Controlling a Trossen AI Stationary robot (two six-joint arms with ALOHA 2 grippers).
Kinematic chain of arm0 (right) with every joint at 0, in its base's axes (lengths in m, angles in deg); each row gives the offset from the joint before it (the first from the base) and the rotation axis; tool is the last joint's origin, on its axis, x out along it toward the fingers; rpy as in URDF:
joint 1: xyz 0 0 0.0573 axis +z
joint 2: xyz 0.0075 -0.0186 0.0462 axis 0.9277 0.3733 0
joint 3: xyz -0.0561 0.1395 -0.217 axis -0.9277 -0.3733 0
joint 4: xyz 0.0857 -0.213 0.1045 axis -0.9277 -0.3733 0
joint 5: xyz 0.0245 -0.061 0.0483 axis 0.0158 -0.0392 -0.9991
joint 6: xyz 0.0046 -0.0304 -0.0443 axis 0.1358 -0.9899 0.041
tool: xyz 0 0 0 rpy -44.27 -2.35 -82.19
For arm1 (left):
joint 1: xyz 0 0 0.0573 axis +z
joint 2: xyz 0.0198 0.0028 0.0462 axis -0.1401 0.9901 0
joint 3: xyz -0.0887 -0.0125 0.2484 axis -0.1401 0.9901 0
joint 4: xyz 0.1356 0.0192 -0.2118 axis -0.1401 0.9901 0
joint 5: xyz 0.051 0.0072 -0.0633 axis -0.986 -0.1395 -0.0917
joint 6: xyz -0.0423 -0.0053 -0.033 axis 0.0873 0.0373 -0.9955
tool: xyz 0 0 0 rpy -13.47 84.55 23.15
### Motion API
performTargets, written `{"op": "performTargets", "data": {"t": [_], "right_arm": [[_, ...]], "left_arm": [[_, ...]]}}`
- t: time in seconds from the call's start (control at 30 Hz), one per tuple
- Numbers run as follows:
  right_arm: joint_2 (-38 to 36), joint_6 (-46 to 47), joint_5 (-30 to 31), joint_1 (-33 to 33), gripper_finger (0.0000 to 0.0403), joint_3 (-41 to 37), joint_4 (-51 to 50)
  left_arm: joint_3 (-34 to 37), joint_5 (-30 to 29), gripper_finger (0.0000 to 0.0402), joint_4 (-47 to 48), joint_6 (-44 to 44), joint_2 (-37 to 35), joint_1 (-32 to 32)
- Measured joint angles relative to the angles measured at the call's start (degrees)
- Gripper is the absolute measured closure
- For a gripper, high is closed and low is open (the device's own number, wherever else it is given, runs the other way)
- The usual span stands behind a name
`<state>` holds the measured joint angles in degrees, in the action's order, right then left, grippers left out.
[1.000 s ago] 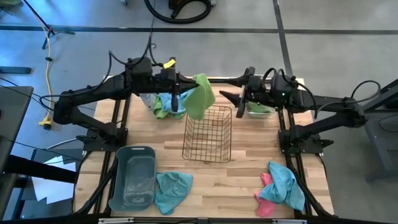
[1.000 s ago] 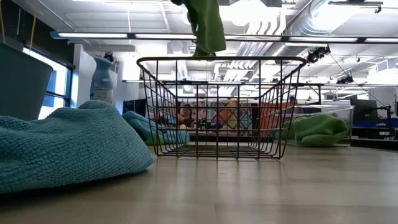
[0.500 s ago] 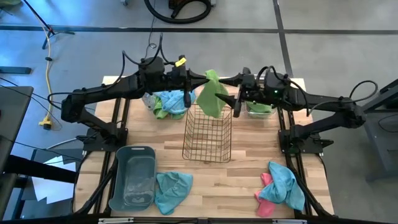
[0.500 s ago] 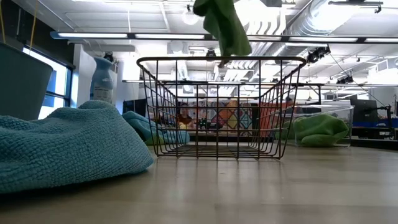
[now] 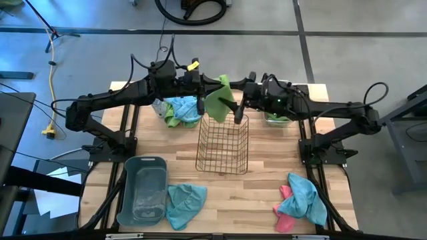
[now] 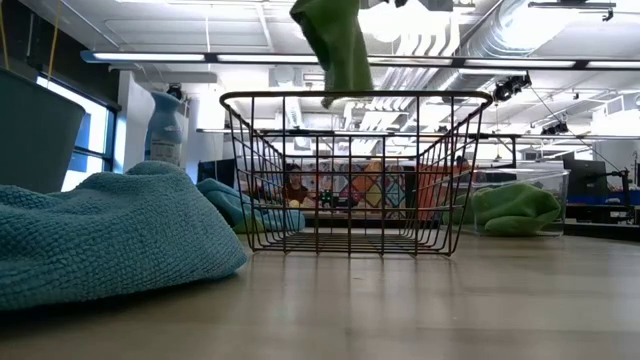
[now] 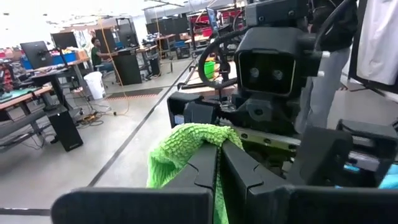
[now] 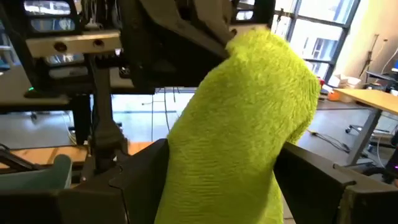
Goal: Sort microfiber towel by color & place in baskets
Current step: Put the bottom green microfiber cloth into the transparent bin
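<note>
Green towel (image 5: 218, 101) hanging over wire basket (image 5: 223, 143) far rim, pinched shut in left gripper (image 5: 221, 91); right gripper (image 5: 235, 100), jaws spread, now closing in around it — handover toward clear bin (image 5: 278, 119) seeming underway.

Two blk arms (image 5: 113, 100), looping cables

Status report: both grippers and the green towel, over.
Left gripper shut on green towel, above wire basket. Right gripper at towel, jaws open. Nothing in the way.
</note>
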<state>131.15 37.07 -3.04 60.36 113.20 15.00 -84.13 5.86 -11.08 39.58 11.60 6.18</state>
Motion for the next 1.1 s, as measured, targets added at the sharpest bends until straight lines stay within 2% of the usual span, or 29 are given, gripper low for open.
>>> {"op": "performTargets", "data": {"t": [0.17, 0.27, 0.37, 0.47, 0.5, 0.53, 0.67, 0.8, 0.87, 1.0, 1.1], "right_arm": [[0.8, 0.2, -1.1, 0.0, 0.0129, 0.0, 1.9], [1.1, 1.5, -1.1, 0.0, 0.0156, 0.0, 1.8], [1.1, 4.6, -1.1, 0.0, 0.0225, 0.0, 1.7], [1.1, 5.4, -1.1, 0.0, 0.0337, 0.0, 1.8], [1.1, 5.4, -1.2, -0.2, 0.0368, 0.0, 1.8], [1.1, 5.4, -1.5, -0.3, 0.0383, 0.0, 1.9], [0.7, 7.4, -3.8, -1.0, 0.038, 0.0, 1.4], [-2.4, 6.6, -3.8, -2.8, 0.0394, 0.0, -4.1], [-4.7, 6.5, -2.9, -4.2, 0.0394, 0.0, -8.2], [-10.5, 6.5, -0.5, -7.3, 0.0398, 0.0, -20.7], [-13.9, 6.9, 0.0, -9.9, 0.0399, 0.0, -30.9]], "left_arm": [[0.0, 1.7, 0.0401, -0.1, -0.1, 0.0, 0.0], [0.0, 3.4, 0.0401, -0.1, -0.3, 0.0, 0.0], [0.0, 3.6, 0.0401, -0.2, -0.3, 0.0, 0.0], [0.0, 3.6, 0.0401, -0.9, -1.3, 0.0, 0.0], [0.0, 3.6, 0.04, -1.1, -2.0, 0.0, 0.0], [0.0, 3.6, 0.0398, -1.1, -3.0, 0.0, 0.0], [0.0, 3.6, 0.0368, -0.9, -6.4, -0.4, 0.1], [-0.1, 3.2, 0.031, 1.8, -6.4, -3.8, 0.8], [-0.1, 0.2, 0.0277, 6.8, -5.0, -6.0, 1.3], [-0.1, -10.5, 0.0223, 20.7, -0.9, -10.9, 2.2], [1.1, -12.4, 0.0201, 26.0, -2.0, -14.3, 3.5]]}}
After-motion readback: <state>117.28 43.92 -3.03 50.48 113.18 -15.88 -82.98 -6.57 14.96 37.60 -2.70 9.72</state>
